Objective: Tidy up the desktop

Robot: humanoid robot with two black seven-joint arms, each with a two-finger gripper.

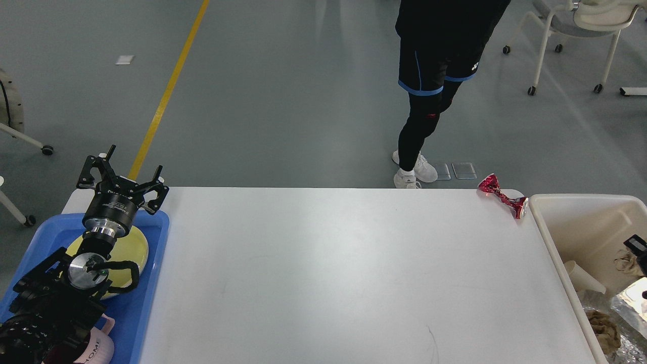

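The desktop (343,273) is a wide white table top. A crushed red can (502,196) lies at its far right corner, next to the beige bin. My left gripper (123,177) is open and empty, held above the far end of the blue tray (151,283). Only a small black part of my right gripper (638,246) shows at the right edge, inside the beige bin (556,202). I cannot see whether it is open or shut.
The tray holds a yellow plate (129,247) and a pink mug (98,349). The bin holds a white paper cup (581,278), crumpled brown paper (604,331) and shiny foil. A person (429,101) stands just beyond the far edge. A wheeled chair (581,20) stands at the back right.
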